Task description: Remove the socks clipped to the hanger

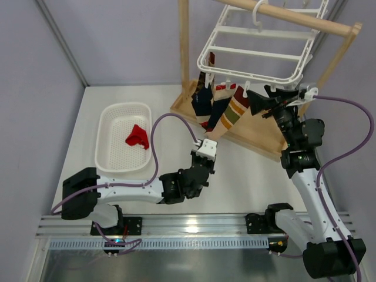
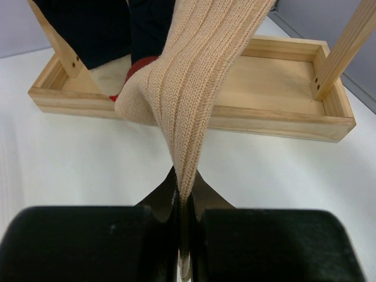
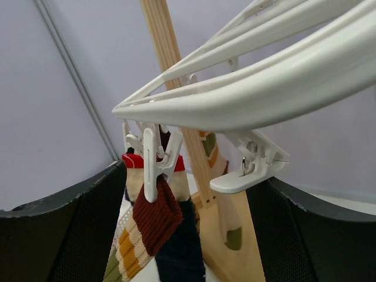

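Top view: your white plastic rectangular drying hanger hangs tilted by its hook from the wooden rail stand, back right on the table. From its near rim you've got dark navy socks and a cream sock with green and red stripes clipped on. A plain red sock lies in the white slotted basket on the left. Your left gripper sits low at the striped sock's bottom end. Your right gripper is up at the hanger's near rim.

Left wrist: jaws together, clamped on the lower end of the cream sock. The sock runs taut up and away over the stand's wooden base tray. Navy fabric hangs behind it, top left.

Right wrist: jaws wide apart, gripping nothing. Two white clips dangle under the hanger rim between them. The left clip pinches a striped sock by its dark red cuff. The right clip sits just beside your right finger; can't tell whether it holds anything.
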`<state>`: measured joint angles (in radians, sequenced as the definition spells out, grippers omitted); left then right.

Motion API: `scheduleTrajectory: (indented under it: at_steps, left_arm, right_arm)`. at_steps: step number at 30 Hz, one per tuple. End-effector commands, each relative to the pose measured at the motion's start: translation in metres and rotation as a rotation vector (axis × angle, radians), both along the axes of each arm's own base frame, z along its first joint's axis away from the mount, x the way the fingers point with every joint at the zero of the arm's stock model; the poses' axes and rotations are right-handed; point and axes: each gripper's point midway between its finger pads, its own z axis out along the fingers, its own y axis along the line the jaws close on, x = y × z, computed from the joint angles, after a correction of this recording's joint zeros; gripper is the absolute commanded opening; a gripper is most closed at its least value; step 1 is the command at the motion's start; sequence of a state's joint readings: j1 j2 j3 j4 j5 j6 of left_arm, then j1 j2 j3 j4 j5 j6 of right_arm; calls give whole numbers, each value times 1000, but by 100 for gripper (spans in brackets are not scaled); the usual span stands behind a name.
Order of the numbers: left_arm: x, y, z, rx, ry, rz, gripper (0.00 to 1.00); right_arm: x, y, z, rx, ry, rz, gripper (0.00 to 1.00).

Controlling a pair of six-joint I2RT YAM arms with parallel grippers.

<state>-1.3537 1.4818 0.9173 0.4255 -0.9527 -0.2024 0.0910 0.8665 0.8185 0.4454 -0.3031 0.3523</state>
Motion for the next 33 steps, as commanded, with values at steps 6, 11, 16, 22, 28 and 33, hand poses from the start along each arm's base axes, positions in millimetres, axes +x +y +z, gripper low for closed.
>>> scheduleTrajectory:
  at_steps: [6, 11, 16, 22, 28, 33]
  left_arm:
    - [-4, 7, 15, -62, 2, 2, 0]
    - [-4, 5, 12, -54, 5, -7, 0]
    - [-6, 1, 9, -64, 13, -28, 0]
    - [-9, -2, 9, -78, 21, -55, 0]
    - [-11, -3, 11, -81, 25, -67, 0]
    - [-12, -6, 8, -75, 27, -70, 0]
  right_arm:
    - [-2, 25, 17, 82, -51, 188, 81]
    - [2, 28, 15, 92, -41, 208, 81]
    - [4, 30, 17, 88, -44, 215, 81]
    - [13, 34, 15, 99, -34, 243, 81]
    - [19, 37, 15, 119, -44, 267, 80]
    - [17, 44, 22, 128, -61, 321, 78]
